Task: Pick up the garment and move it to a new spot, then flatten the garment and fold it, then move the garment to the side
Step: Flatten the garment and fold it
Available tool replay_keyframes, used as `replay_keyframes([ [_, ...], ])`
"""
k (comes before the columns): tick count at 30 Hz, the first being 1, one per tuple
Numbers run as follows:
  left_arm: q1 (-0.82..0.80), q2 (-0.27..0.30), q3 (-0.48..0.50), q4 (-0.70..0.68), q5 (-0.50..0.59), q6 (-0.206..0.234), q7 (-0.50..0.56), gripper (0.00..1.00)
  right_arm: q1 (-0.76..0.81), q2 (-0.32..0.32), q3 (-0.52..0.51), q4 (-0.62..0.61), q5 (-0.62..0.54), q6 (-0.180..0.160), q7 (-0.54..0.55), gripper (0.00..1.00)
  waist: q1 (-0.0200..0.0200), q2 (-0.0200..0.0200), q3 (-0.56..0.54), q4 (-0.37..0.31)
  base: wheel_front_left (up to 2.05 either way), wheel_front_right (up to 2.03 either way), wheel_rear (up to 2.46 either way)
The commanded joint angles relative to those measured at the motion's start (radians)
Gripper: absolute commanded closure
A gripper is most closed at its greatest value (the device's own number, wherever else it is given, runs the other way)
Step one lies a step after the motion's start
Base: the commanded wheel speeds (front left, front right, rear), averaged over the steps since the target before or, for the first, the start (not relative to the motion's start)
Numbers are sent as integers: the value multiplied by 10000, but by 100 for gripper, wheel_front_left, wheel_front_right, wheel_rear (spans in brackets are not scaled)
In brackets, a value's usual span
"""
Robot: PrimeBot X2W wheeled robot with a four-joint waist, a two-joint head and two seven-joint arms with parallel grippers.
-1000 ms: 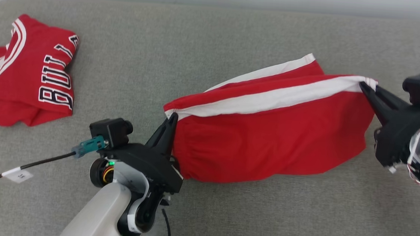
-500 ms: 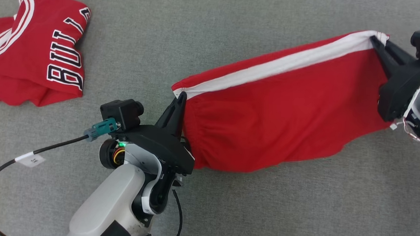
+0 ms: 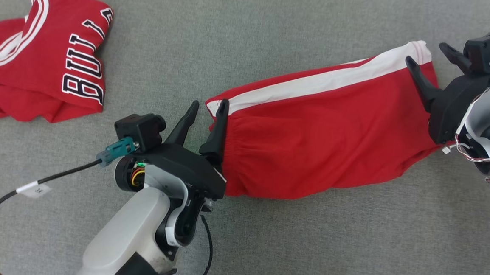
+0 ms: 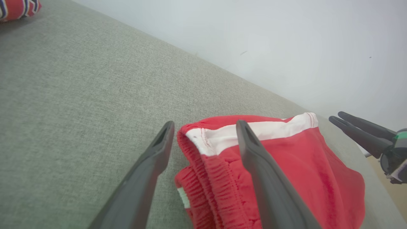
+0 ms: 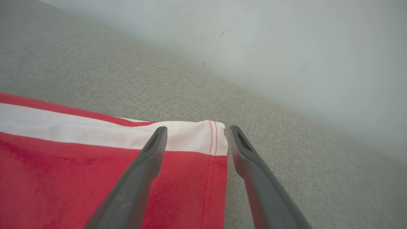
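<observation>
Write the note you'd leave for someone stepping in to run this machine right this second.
Left claw: open, holding nothing, straddling the waistband corner of the red shorts.
Right claw: open, holding nothing, straddling the white-striped hem corner.
Things: the shorts lie stretched out between the two claws on the grey cushion. A red jersey lies apart at the far left.
Done: the shorts are set down and look spread fairly flat.
Left: smooth any wrinkles, fold the shorts, then move them to the side.
</observation>
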Motion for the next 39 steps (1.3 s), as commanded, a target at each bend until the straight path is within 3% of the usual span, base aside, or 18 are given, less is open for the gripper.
replay_keyframes([
  [1,115,27,49,68,22,-29,-145,0,12,-38,52,116,155,-25,41,0,0,-1,-257,-102,0,0,0],
  [9,1126,762,204,125,527,-4,-1022,0,705,-313,151,300,1039,-25,606,0,0,-1,-1323,-339,0,0,0],
  [15,2486,1362,664,-312,2377,512,-1370,0,1594,-261,-722,793,1598,-25,471,0,0,-1,-2004,-208,0,0,0],
  [18,3349,1337,1263,-913,3197,598,-1360,0,1917,-196,-960,999,1690,-25,508,0,0,-1,-2171,-97,0,0,0],
  [26,4961,1021,2485,-1917,4713,218,-1365,0,2212,38,-1606,1476,1716,-25,934,0,0,-1,-2041,222,0,0,0],
  [39,5370,421,3377,-2538,6039,-340,-1367,0,1712,549,-2471,2233,1160,-25,1391,0,0,-1,-1127,671,0,0,0],
])
